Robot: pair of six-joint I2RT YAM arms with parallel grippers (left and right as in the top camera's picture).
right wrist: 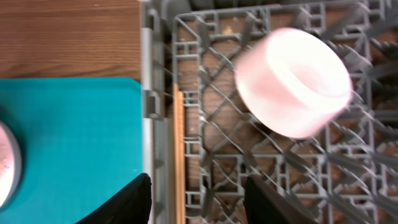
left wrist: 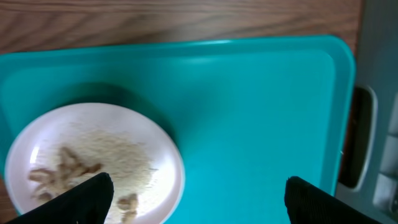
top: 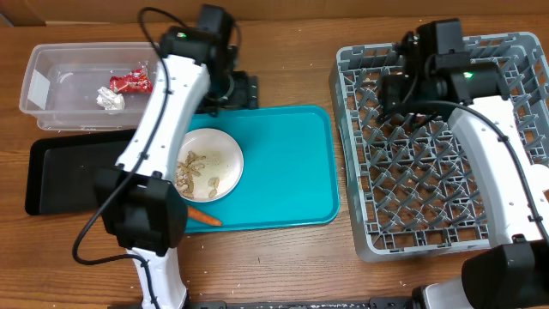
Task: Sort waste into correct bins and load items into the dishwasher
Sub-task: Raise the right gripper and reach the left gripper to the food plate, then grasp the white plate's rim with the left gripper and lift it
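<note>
A white plate (top: 225, 154) with beige food scraps (top: 192, 172) sits on the teal tray (top: 287, 172). An orange carrot (top: 204, 215) lies at the tray's front edge. Red (top: 130, 82) and silver (top: 110, 100) foil wrappers lie in the clear tub (top: 51, 60). The black tray (top: 69, 172) is at the left. My left gripper (top: 230, 86) (left wrist: 199, 193) is open and empty above the tray, to the right of the plate (left wrist: 165, 155). My right gripper (top: 399, 90) (right wrist: 199, 199) is open over the grey dish rack (top: 446, 197). A blurred pink bowl (right wrist: 292, 81) is in the rack, and chopsticks (right wrist: 178, 155) lie along its left edge.
The dish rack (right wrist: 298, 180) fills the right side of the table, next to the teal tray (right wrist: 68, 143). The left arm reaches across the black tray and the teal tray's left part. Bare wooden table lies in front of both.
</note>
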